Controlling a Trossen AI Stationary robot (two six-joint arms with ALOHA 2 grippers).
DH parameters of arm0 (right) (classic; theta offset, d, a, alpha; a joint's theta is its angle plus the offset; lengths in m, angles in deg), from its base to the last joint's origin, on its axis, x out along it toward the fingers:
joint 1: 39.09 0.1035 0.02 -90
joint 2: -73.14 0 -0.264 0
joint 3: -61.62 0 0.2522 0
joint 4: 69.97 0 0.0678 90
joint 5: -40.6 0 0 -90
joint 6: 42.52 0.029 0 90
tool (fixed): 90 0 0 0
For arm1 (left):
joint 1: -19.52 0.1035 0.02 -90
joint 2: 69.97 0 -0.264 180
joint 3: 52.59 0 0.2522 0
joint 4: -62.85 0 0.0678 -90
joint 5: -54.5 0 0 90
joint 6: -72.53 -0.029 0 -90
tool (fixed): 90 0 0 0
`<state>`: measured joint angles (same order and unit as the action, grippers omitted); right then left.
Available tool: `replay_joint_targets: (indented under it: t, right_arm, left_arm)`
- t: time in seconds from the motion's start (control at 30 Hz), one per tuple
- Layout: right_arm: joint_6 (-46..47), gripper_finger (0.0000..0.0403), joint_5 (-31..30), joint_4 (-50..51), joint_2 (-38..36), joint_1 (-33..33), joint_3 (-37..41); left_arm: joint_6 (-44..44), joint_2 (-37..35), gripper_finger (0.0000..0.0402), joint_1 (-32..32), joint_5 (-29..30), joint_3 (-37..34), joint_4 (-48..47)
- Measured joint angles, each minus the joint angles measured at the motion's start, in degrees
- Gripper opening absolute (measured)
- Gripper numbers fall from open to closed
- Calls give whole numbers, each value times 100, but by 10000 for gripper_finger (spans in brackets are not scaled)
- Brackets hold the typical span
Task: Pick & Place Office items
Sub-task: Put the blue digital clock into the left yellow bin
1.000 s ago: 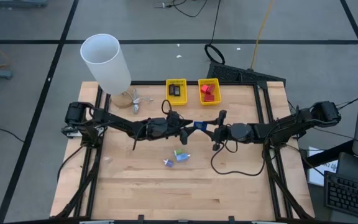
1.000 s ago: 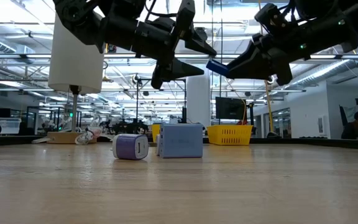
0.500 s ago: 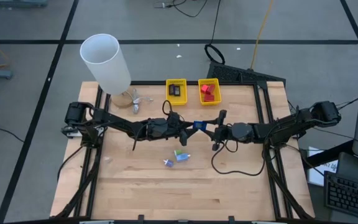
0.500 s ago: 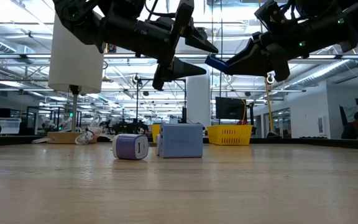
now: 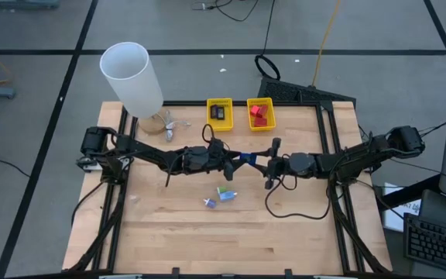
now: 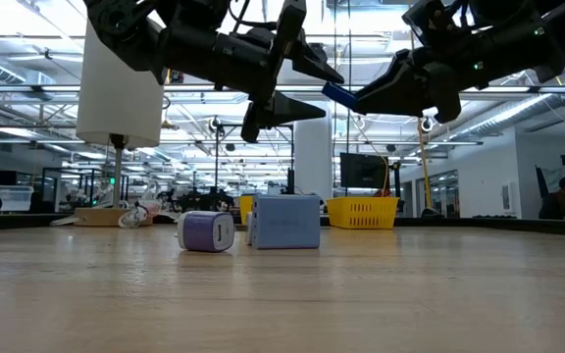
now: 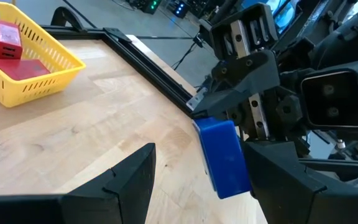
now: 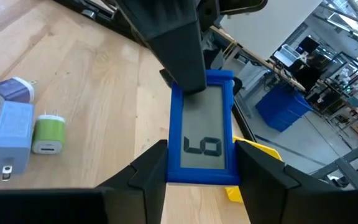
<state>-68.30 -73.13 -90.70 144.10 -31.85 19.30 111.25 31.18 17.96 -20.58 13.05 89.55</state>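
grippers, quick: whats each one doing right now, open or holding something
Left gripper: open, empty, fingers either side of the blue item.
Right gripper: shut on the blue item, held above the table.

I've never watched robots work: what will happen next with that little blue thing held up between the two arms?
Probably a handover: the right pincer grips the blue item in mid-air, and the left pincer stands open around it, so it should close next.

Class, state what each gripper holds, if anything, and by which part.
The right gripper clamps the blue device with a grey screen by its long side edges at one end. The left gripper stands open, holding nothing.
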Motion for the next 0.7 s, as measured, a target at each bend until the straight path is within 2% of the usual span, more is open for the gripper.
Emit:
replay_joint_targets:
  t: [0.27,0.7]
  right_arm:
    - [2,157,0,-82,120,0,0]
    - [-148,157,-9,-346,413,0,-4]
  left_arm:
    - [1,0,244,-4,-12,56,-10]
    - [-81,0,243,-6,-76,234,-629]
